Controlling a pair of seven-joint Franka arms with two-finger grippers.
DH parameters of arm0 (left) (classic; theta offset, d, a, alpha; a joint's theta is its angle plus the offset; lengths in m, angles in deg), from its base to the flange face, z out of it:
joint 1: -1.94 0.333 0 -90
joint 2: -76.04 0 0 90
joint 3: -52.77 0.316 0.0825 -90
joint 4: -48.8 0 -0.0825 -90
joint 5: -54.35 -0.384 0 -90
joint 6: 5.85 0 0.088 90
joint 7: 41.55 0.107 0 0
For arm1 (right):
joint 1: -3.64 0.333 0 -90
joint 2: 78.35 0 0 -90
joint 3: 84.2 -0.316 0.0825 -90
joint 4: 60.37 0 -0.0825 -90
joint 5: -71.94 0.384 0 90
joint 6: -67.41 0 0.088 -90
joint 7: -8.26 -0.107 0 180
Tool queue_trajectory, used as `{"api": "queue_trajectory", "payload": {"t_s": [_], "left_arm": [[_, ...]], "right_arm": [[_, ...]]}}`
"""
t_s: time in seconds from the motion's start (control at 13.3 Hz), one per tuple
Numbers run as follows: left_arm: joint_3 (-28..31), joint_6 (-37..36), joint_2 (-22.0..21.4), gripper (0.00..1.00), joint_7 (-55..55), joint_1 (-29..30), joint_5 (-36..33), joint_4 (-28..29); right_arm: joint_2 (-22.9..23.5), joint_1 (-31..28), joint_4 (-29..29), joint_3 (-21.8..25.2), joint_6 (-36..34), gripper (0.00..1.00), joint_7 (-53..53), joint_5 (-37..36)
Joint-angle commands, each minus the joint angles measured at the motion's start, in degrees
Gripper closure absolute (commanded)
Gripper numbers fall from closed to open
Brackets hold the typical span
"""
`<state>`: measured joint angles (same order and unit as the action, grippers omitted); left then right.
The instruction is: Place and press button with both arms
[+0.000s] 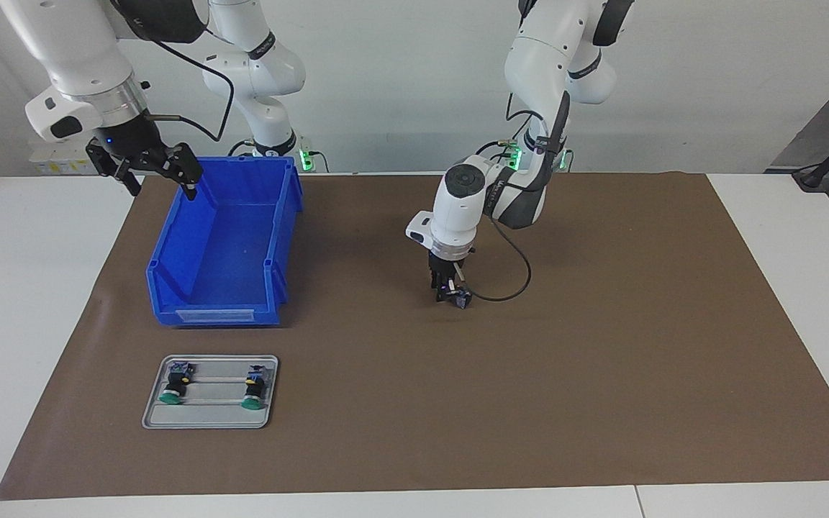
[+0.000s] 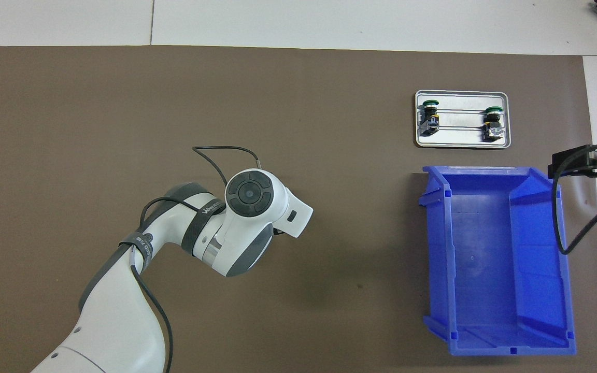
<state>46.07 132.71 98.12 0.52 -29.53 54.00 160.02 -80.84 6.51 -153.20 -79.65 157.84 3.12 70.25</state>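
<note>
Two buttons (image 1: 177,382) already lie on the tray (image 1: 209,421). The left tool (image 1: 450,295) is low at the table (image 1: 601,324), apparently clamped on a third button (small, blue-grey). The right tool (image 1: 159,176) waits spread apart over the blue bin (image 1: 224,309); pressing is still to come

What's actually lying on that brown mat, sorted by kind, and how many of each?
Green-capped push buttons: 2, one and another, both lying on the tray
Metal tray: 1
Blue bin: 1
Small dark part at the left gripper, kind unclear: 1
Total: 5
</note>
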Motion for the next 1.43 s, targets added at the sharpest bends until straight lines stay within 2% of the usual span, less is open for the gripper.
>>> {"api": "queue_trajectory", "payload": {"t_s": [0.0, 0.08, 0.23, 0.45, 0.6, 1.35], "left_arm": [[0.82, -1.28, 0.34, 0.23, 0.55, -0.87, -0.27, -1.35], [0.73, -1.46, 0.43, 0.17, 0.73, -0.96, -0.35, -1.62], [0.73, -1.81, 0.43, 0.16, 0.9, -0.87, -0.27, -1.71], [0.73, -2.77, 0.43, 0.08, 3.18, -0.34, -0.36, -2.24], [0.73, -3.82, 0.43, 0.02, 8.44, -0.34, -0.27, -2.41], [0.73, -3.04, 0.51, 0.01, 10.75, 1.32, 0.44, -3.64]], "right_arm": [[-0.93, -0.76, -0.68, -0.68, -0.52, 0.0, 1.18, -0.07], [-0.93, -0.76, -0.68, -0.68, -0.52, 0.0, 1.18, -0.07], [-0.93, -0.76, -0.68, -0.68, -0.52, 0.0, 1.18, -0.07], [-0.93, -0.76, -0.68, -0.68, -0.52, 0.0, 1.18, -0.07], [-0.93, -0.76, -0.68, -0.68, -0.52, 0.0, 1.18, -0.07], [-0.93, -0.76, -0.68, -0.68, -0.52, 0.0, 1.18, -0.07]]}}
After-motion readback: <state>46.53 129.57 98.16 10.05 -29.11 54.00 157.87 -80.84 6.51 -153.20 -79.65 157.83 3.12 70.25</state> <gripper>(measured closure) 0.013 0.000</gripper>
